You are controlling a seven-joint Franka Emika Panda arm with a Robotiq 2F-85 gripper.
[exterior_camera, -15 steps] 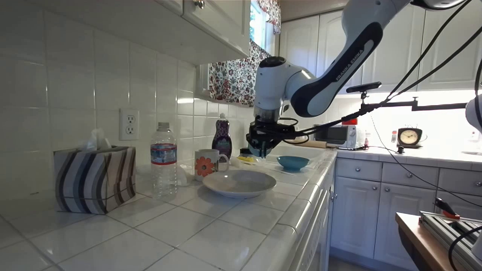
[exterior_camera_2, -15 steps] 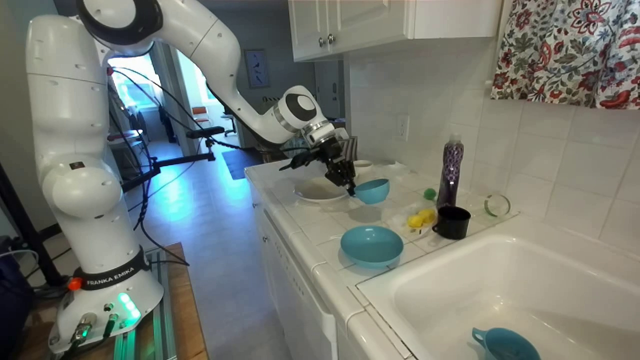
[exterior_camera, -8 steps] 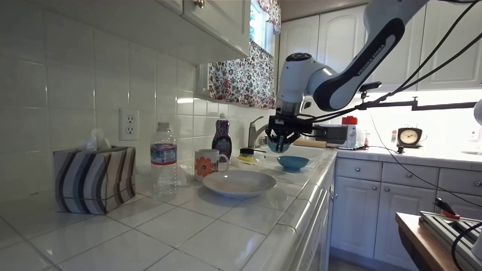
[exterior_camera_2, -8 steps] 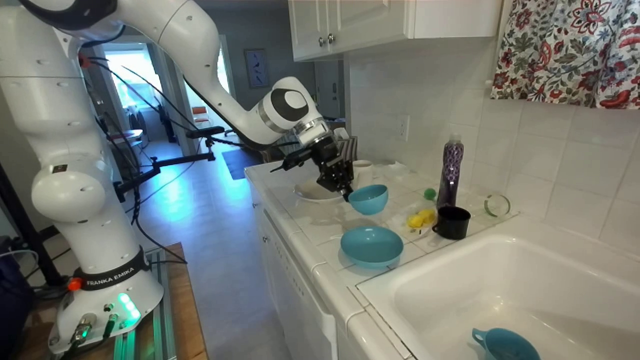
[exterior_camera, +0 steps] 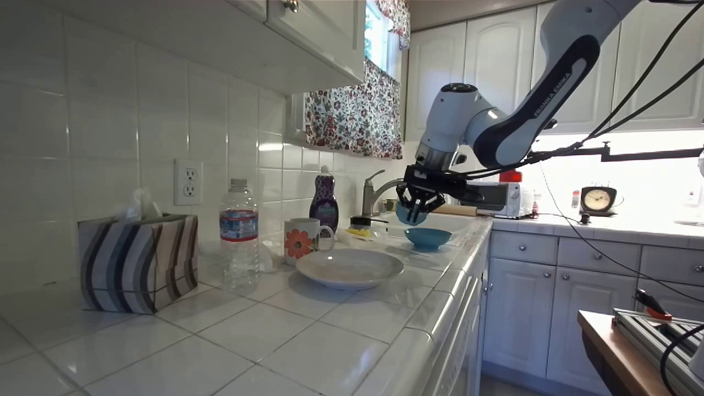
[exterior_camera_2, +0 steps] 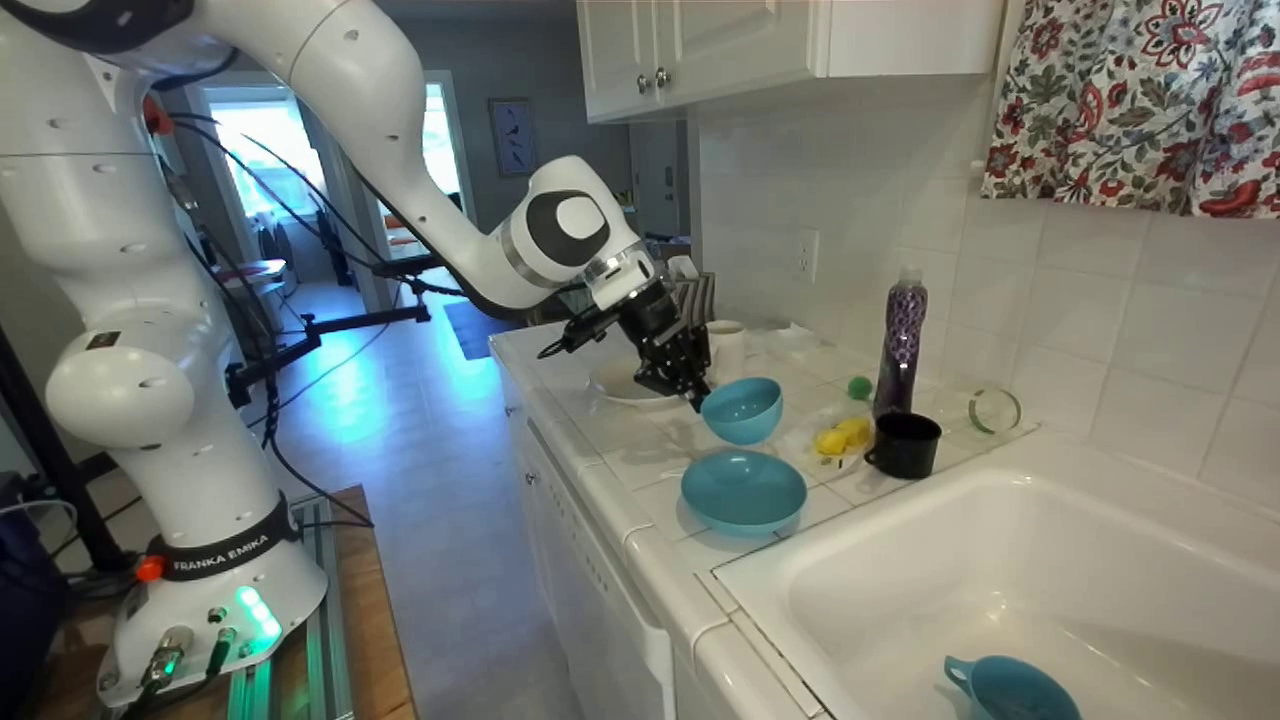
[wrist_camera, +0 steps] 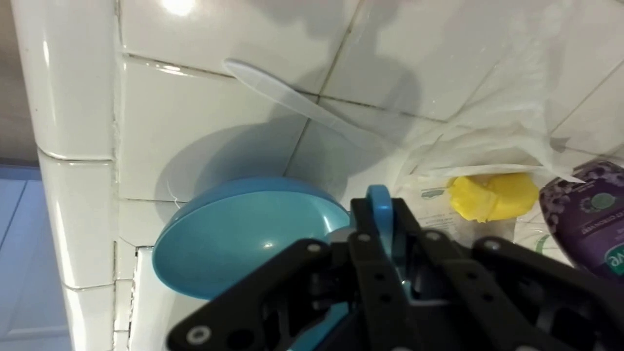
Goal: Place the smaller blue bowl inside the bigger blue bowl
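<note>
The smaller blue bowl hangs in the air from my gripper, a little above and behind the bigger blue bowl, its opening tilted toward the sink. In the other outside picture, the smaller bowl also shows behind the fingers, up and left of the bigger bowl. In the wrist view my gripper is shut on a thin blue edge or tab of the smaller bowl; most of that bowl is hidden behind the fingers. The bigger bowl stands on the counter just left of the fingertips.
A large pale dish and a flowered mug stand behind. A purple soap bottle, a black cup and a yellow item are beside the bowls. The sink adjoins. A white strip lies on the tiles.
My gripper has carried the smaller bowl away from the pale dish and toward the bigger bowl, and the smaller bowl has tilted. The bigger bowl has not moved.
</note>
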